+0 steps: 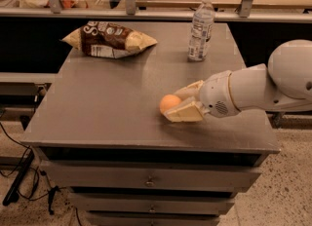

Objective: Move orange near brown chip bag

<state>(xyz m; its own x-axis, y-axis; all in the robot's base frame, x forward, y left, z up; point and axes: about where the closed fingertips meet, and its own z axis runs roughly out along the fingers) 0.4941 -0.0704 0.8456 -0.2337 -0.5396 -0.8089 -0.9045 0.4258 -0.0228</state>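
gripper (173, 105) at front right of table (112, 103), clamped on the orange (169, 103) — held for carrying to the far-left brown chip bag (109, 39).

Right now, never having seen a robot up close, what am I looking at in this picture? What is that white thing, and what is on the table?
The white thing is a robot's arm, reaching in from the right. At its tip is the hand. Its two pale fingers are closed around a small orange near the front of the grey table. There is only one picture, taken from in front of the table and looking down on it. At the back left lies a brown chip bag, and at the back right stands a clear water bottle. The orange and the bag are far apart.
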